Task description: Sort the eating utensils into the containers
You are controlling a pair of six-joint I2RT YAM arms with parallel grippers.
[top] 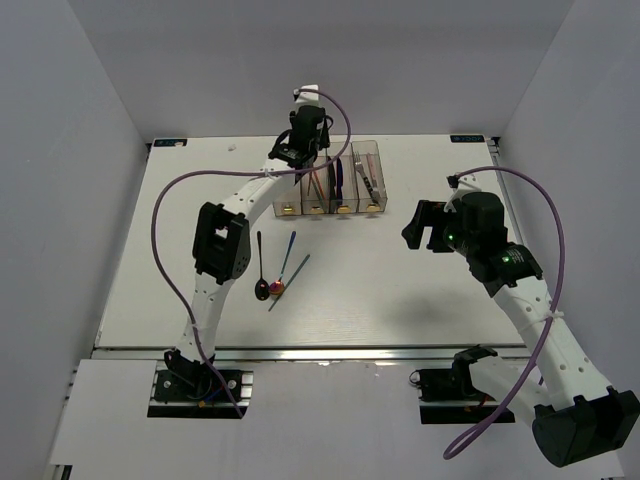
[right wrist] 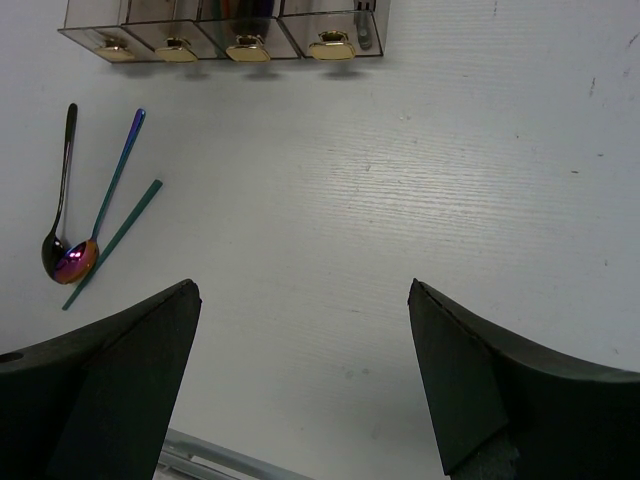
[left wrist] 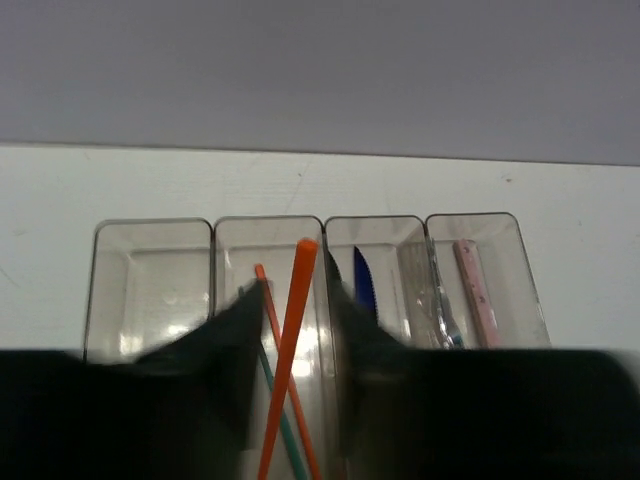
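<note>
Fingers (left wrist: 235,340) of the left gripper (left wrist: 296,290) stand parted either side of an orange chopstick (left wrist: 293,340), not pinching it; it is dropping lengthwise above the second bin from the left of the containers (left wrist: 150,225), tip toward the far wall. Right gripper (right wrist: 300,290) hovers wide open over the table (right wrist: 480,150), where two spoons (right wrist: 62,170) and a teal chopstick (right wrist: 115,240) fan toward the bins.

No text, number, brand or sign can be read in any view. The yellow tabs (right wrist: 333,42) on the bins (left wrist: 150,285), along the top edge of the right wrist view, are too small and blurred to show any lettering.
</note>
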